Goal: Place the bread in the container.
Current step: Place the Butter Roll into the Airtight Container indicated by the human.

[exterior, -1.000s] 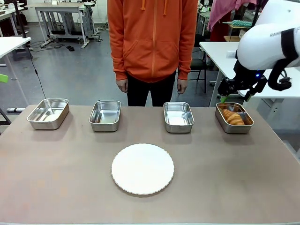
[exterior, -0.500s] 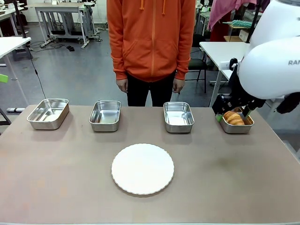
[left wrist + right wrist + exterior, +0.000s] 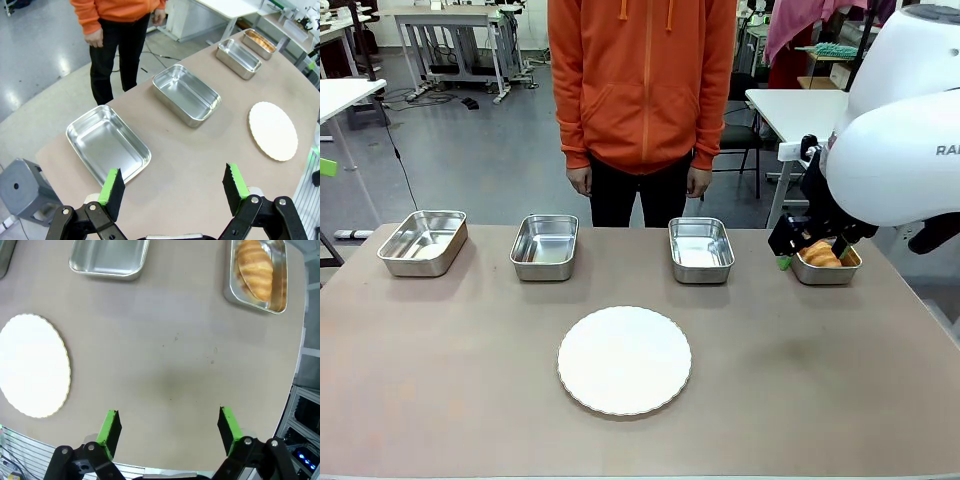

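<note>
Up close, the right gripper has its green-padded fingers spread wide with nothing between them, above bare matte brown table. The bread, a ridged golden crescent, lies well beyond the fingers in the container, a shiny steel pan with rounded corners at the table's far right. The left gripper also gapes wide and empty, over the table's left end near another steel pan. A round white plate with a scalloped rim sits mid-table; a person in an orange hoodie stands at the far side.
</note>
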`<state>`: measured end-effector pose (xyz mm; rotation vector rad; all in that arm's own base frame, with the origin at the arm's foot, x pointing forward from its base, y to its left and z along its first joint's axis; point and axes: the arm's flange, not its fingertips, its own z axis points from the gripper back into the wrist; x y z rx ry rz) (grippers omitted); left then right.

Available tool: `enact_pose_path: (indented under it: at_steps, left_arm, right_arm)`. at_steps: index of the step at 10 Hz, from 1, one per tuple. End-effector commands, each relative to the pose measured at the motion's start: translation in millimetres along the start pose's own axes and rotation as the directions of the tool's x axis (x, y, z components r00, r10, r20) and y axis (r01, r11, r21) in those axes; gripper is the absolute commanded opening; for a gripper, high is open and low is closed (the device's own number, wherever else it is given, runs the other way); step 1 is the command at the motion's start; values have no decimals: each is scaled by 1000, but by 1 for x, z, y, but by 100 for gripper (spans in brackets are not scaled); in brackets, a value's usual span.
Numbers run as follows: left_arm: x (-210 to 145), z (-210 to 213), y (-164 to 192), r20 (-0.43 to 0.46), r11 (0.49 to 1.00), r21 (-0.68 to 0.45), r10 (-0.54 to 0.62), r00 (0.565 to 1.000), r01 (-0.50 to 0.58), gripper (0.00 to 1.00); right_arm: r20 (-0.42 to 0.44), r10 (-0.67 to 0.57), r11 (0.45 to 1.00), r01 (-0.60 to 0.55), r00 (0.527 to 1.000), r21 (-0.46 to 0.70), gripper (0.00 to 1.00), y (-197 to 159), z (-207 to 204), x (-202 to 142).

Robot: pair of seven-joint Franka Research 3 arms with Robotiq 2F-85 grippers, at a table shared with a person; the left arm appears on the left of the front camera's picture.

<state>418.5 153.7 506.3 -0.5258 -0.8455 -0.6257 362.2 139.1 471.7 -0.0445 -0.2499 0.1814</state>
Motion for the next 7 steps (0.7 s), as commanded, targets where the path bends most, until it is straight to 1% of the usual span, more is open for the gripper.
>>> enact_pose_path:
  at_steps: [1, 7]
  left_arm:
    - [-1, 1, 0, 14, 1000, -4, 2, 1000, -2, 100]
    - [-1, 1, 0, 14, 1000, -4, 2, 1000, -2, 100]
  right_arm:
    - [5, -17, 1000, 17, 1000, -2, 100, 0, 2, 0]
    - [5, -17, 1000, 17, 1000, -2, 100, 0, 2, 0]
